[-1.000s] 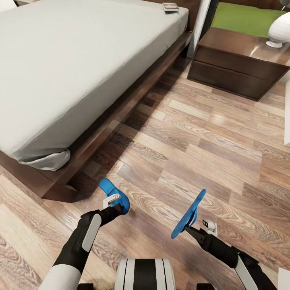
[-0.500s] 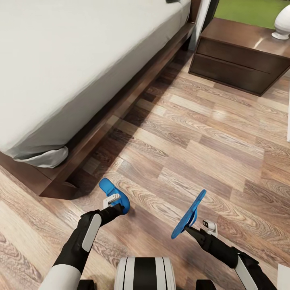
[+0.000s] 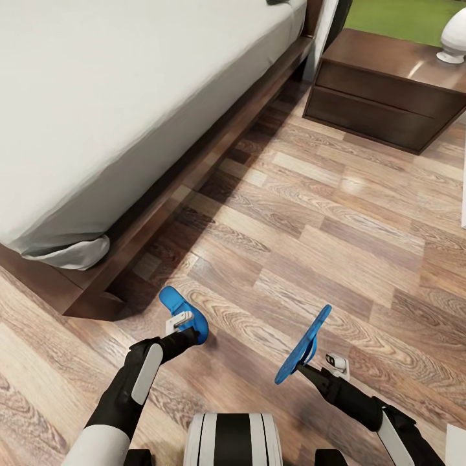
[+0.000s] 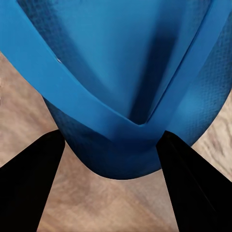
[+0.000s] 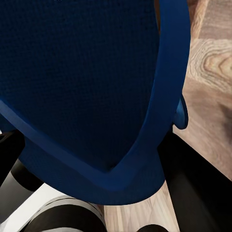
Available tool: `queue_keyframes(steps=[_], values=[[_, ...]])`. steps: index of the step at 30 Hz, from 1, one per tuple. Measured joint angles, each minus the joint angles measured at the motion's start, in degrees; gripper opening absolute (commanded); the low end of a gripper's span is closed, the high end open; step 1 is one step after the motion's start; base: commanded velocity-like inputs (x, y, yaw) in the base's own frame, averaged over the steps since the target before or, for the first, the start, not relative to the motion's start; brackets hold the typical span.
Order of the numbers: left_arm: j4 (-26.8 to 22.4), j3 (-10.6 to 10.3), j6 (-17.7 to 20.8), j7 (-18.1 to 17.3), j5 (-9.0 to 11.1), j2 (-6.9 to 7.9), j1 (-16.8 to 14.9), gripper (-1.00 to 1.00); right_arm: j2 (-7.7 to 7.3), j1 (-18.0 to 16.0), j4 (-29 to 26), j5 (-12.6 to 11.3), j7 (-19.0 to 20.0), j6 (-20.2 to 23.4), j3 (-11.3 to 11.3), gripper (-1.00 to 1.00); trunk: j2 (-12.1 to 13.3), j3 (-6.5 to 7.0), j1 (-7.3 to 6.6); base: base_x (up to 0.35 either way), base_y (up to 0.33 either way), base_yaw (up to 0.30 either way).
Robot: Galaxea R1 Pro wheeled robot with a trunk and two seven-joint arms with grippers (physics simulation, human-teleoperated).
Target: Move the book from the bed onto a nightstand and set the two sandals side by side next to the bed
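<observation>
I count two blue sandals, one [image 3: 184, 313] in my left pincer [image 3: 183, 328] and one [image 3: 303, 345] in my right pincer [image 3: 309, 364]. There is one bed [image 3: 116, 110], one dark nightstand [image 3: 382, 97], and one white rounded object [image 3: 454, 37] on it.

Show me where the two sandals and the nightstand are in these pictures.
Left-hand sandal [image 3: 183, 312], head view, on its blue sole.
Right-hand sandal [image 3: 303, 346], head view, on its upturned sole.
Nightstand [image 3: 382, 107], head view, on its drawer front.

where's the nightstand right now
In the head view the nightstand sits at upper right, on the wood floor just past the bed, with a white lamp base on top.
</observation>
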Motion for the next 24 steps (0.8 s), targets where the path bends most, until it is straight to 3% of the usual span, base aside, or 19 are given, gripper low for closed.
queue_keyframes(steps=[12,24], values=[[-0.06,-0.02,0.09,0.0,-0.06,0.24,-0.01,-1.0,0.0,0.0,0.0,0.01,0.0,0.0,0.02,-1.0,-0.15,-2.43,0.29,0.0,0.0,0.0],[-0.09,-0.05,0.13,0.0,-0.14,0.3,0.01,-1.0,0.0,0.0,0.0,0.0,0.0,0.0,0.01,-1.0,-0.15,-2.44,0.28,0.0,0.0,0.0]])
